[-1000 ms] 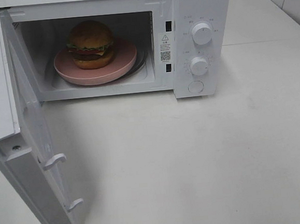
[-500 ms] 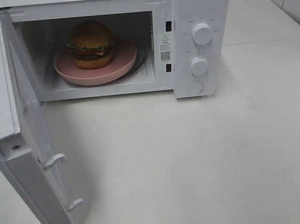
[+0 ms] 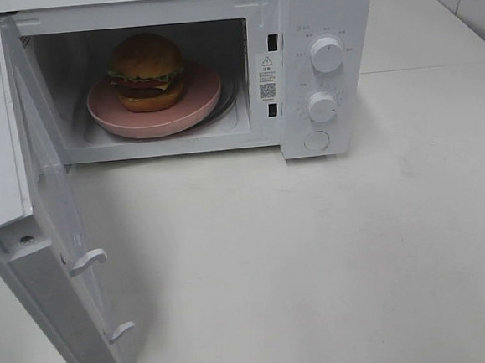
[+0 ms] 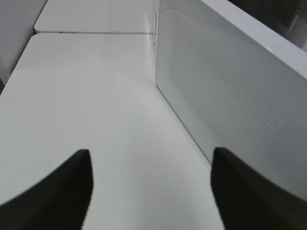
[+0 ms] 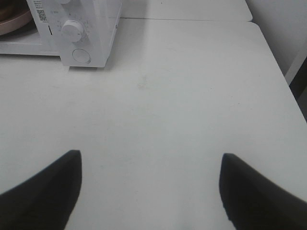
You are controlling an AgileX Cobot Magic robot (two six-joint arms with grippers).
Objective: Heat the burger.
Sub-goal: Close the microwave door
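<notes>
- We read the high view as a clock face, with 12 o'clock at the far edge of the table.
- The microwave stands at 12 o'clock. Its door is swung fully open and reaches out toward 8 o'clock.
- The burger sits upright on the pink plate inside the cavity, at about 11 o'clock. It rests near the plate's centre.
- The control panel lies at 1 o'clock, with the upper knob above the lower knob and a round button beneath them.
- Neither arm appears in the high view.
- In its own wrist view the left tool has its fingers spread and nothing between them. It hangs over bare table, just beside the door's perforated panel.
- The right tool is likewise spread and empty over bare table. The panel's lower knob is well apart from it.
- Step in hand: we judge loading complete, since burger and plate are inside, and closing the door comes next.
- Next move: the left tool would press on the door's face and swing it round its hinge toward 12 o'clock until it latches.
- We expect a knob must then be turned, which suits the right tool.
</notes>
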